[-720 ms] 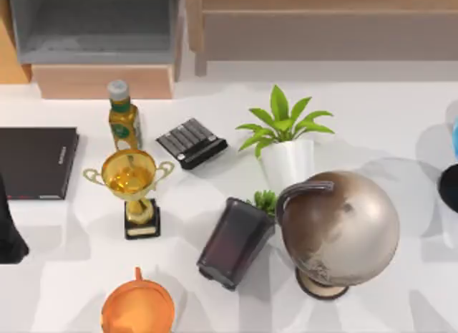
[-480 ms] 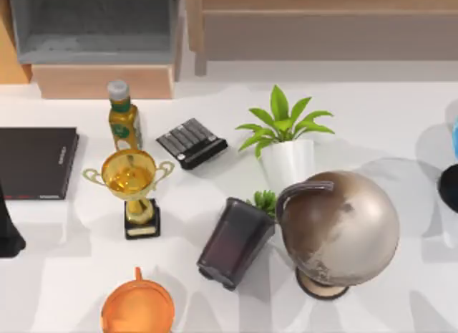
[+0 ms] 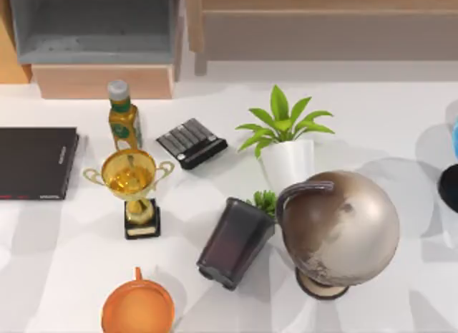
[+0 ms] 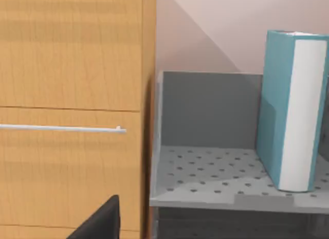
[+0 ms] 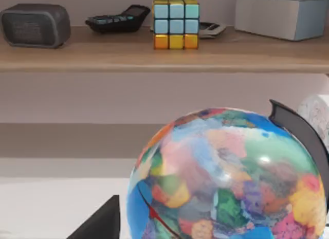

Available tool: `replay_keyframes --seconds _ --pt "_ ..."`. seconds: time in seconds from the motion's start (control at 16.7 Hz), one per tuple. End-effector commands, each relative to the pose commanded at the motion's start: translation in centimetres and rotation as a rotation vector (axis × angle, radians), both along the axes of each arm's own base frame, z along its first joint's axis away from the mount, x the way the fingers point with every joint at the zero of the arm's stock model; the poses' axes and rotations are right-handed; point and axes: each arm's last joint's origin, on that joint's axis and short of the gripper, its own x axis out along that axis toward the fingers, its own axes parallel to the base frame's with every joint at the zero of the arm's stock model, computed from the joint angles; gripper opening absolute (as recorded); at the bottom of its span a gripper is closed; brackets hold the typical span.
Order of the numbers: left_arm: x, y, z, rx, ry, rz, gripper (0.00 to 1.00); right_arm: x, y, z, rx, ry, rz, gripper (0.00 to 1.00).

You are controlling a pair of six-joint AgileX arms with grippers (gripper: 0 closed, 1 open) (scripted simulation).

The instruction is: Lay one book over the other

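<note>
Left edge of the table, mid-depth: black book lies flat, cover up, pale lettering along its right edge, thin red line on the near edge. That's the base. Teal-blue book isn't on the table: it stands upright on a grey perforated shelf beside a wooden cabinet, white page edges facing the left wrist camera. That shelf is probably the grey cubby at far left in the top view, hard to confirm. Step in hand, as I read it, is the left arm's approach to the teal book. The dark wedge low in the left wrist view looks like part of the left gripper, and its open/closed state can't be told. To do it well: come in level, pinch across the two covers, draw the book out over the shelf lip before tilting it, turn it flat, and set it square on the black cover. Keep the swing left of the bottle and trophy, which sit just right of the black book. It's thick and rigid, so it should hold shape in a pinch. Right gripper is parked beside the globe, state also can't be told.
</note>
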Motion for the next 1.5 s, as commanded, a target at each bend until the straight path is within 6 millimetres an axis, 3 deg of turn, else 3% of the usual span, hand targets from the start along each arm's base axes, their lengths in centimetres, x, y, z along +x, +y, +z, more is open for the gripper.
replay_keyframes --seconds 0.18,0.3,0.54,0.72,0.96,1.38,1.5 --pt "5.9 -1.2 2.9 -0.009 0.029 -0.005 1.0 0.0 0.0 0.0 0.0 0.0 0.0 1.0" --pt "10.7 -2.5 3.4 -0.01 0.059 -0.009 1.0 0.0 0.0 0.0 0.0 0.0 0.0 1.0" --pt "19.9 -5.8 1.3 -0.002 0.111 -0.02 1.0 0.0 0.0 0.0 0.0 0.0 0.0 1.0" --pt "24.8 -8.2 -1.3 0.006 0.127 -0.029 1.0 0.0 0.0 0.0 0.0 0.0 0.0 1.0" --pt "27.8 -10.1 -3.5 0.012 0.123 -0.038 1.0 0.0 0.0 0.0 0.0 0.0 0.0 1.0" --pt "28.0 -10.1 -3.6 0.012 0.125 -0.036 1.0 0.0 0.0 0.0 0.0 0.0 0.0 1.0" --pt "28.1 -10.2 -2.4 0.011 0.116 -0.038 1.0 0.0 0.0 0.0 0.0 0.0 0.0 1.0"
